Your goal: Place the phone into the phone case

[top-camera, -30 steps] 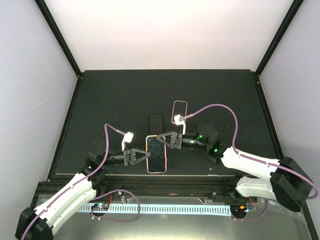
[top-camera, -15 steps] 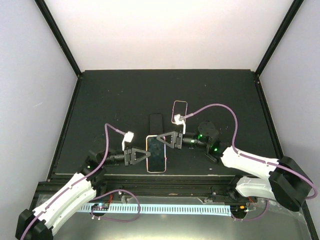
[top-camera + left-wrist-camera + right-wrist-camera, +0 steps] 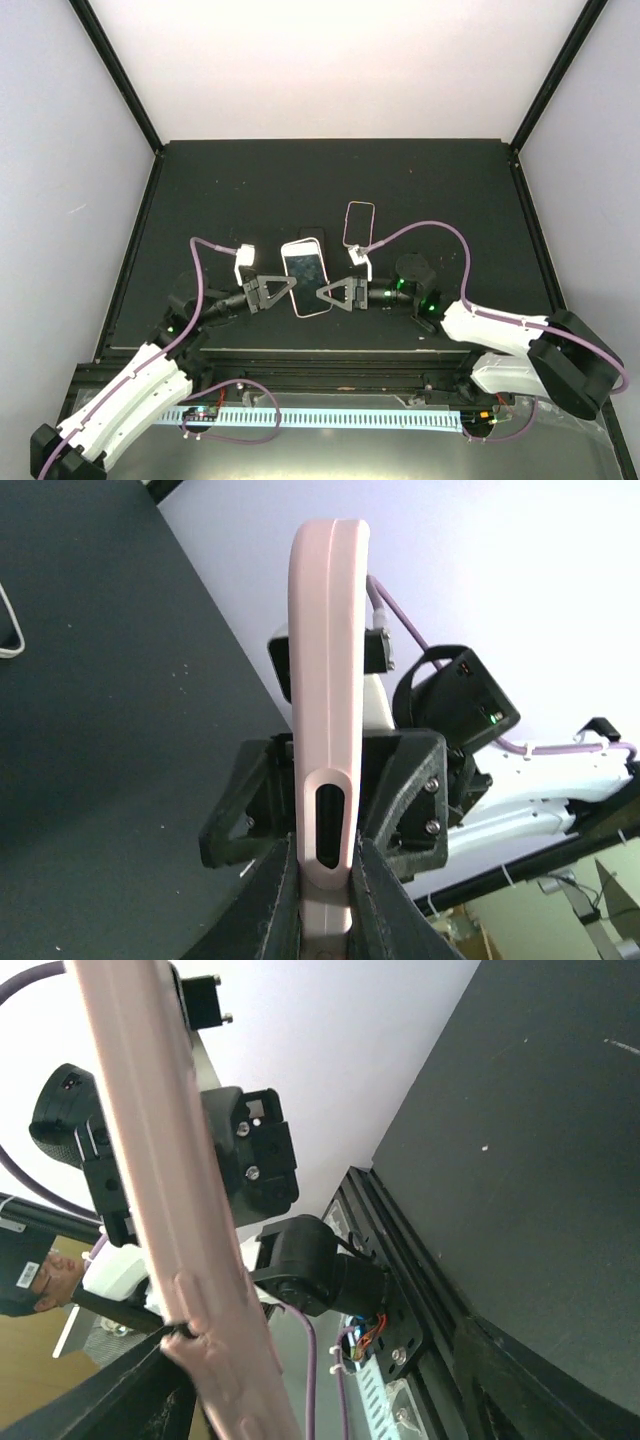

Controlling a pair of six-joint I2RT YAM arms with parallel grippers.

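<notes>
Above the table, left claw pinches the glossy-faced pink phone case, contents unclear; right claw gapes.

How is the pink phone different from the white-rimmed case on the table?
The pink phone is clamped in the left tool and tilted; the white-rimmed case lies flat on the table, untouched. The phone's face shines bright; the case's middle looks dark. Both are rounded rectangles.

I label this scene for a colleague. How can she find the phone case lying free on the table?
On the black table, look beyond the right gripper. The phone case lies flat there: only a pale outline, dark inside, unlike the pink-edged phone held beside it.
</notes>
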